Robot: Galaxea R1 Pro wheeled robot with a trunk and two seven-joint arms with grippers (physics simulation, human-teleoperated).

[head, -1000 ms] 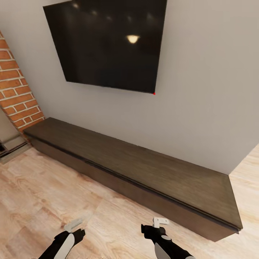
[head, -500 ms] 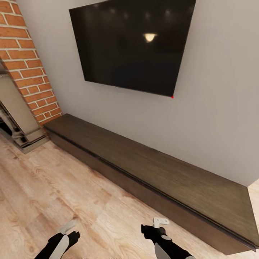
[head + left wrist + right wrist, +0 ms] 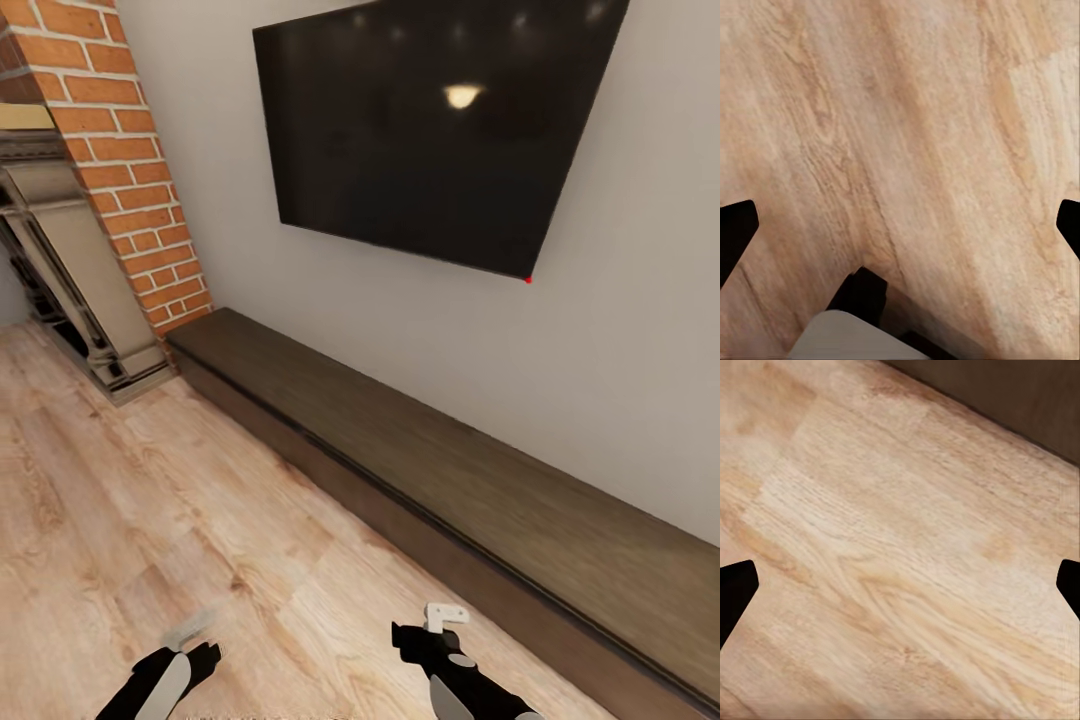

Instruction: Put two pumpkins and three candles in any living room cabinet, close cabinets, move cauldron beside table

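Head view: one cabinet (image 3: 480, 490), long, low, dark brown wood grain, runs along the grey wall (image 3: 640, 380) from the brick column (image 3: 125, 150) off past the picture's right edge. Its flat fronts sit flush and shut along the visible length; a thin dark seam runs under the top slab. Its near long edge cuts diagonally across the pale plank floor (image 3: 130, 500).

Open room: a wide stretch of bare floor lies between me and the cabinet front, broadest toward my left. Beside the brick column a pale moulded fireplace surround (image 3: 70, 270) juts onto the floor, its base just beside the cabinet's left end.

On the wall above the cabinet hangs one black television (image 3: 430, 130), screen dark with ceiling lights reflected, one small red dot at its lower corner. No legible writing on it.

Count: one cabinet, one television, one brick column, two arms.

My left end effector (image 3: 190, 640) hangs low over the floor, well apart from the cabinet; in the left wrist view its dark fingertips (image 3: 735, 232) sit at opposite frame edges, spread wide, nothing between them but planks. My right end effector (image 3: 440, 625) is near the cabinet front, not touching; the right wrist view shows its fingertips (image 3: 735, 589) likewise spread and empty, with the cabinet's dark front (image 3: 1020, 397) across the far corner.
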